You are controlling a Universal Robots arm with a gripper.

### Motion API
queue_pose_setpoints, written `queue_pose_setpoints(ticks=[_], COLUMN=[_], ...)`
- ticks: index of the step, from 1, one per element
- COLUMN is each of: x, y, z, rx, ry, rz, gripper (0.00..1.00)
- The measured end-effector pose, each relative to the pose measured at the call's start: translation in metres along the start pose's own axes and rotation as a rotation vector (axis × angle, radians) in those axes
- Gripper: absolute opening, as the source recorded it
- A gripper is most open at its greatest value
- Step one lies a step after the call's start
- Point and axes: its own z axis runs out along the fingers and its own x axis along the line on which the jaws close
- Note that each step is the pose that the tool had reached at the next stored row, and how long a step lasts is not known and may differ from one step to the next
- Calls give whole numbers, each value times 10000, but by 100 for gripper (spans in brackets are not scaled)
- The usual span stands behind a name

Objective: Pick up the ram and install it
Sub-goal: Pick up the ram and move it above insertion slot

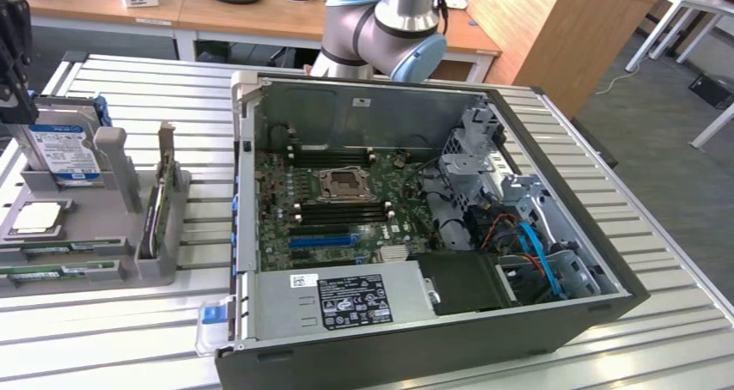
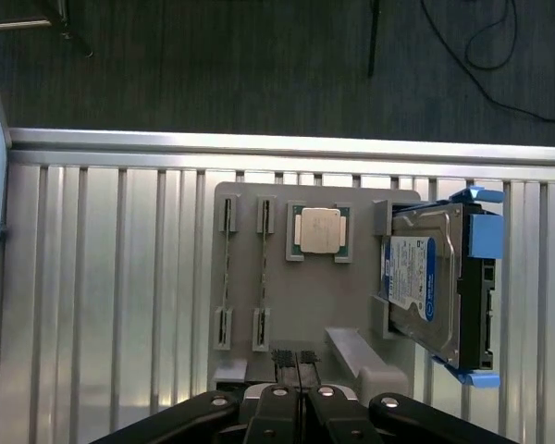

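Two ram sticks [image 2: 226, 268] [image 2: 262, 268] stand on edge, side by side, in slots of a grey holder [image 2: 305, 305]. In the exterior view they are thin green strips [image 1: 55, 273] at the holder's near end [image 1: 149, 270]. My gripper [image 2: 298, 363] hangs above the holder with its fingers shut and nothing between them, nearer the second stick than the first. From the exterior view the gripper [image 1: 14, 98] is a dark shape at the far left, over the holder. The open computer case [image 1: 247, 192] shows the motherboard with long black slots [image 1: 344, 211] beside the CPU socket [image 1: 344, 184].
The holder also carries a CPU chip [image 2: 318, 229], a blue-labelled hard drive [image 2: 425, 277] in a blue bracket, and an upright card [image 1: 161, 192]. Everything sits on a slatted metal table [image 1: 642, 261]. The arm's base [image 1: 379, 25] rises behind the case. Wooden desks stand beyond.
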Motion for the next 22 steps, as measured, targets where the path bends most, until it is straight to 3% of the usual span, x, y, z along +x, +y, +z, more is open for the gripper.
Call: queue_pose_setpoints(ticks=[10, 12, 14, 15, 22], x=[0, 0, 0, 0, 0], y=[0, 0, 0, 0, 0], z=[5, 5, 5, 5, 5], rx=[-1, -1, -1, -1, -1], ry=[1, 1, 1, 1, 1], rz=[0, 0, 0, 0, 0], gripper=[11, 17, 17, 24, 25])
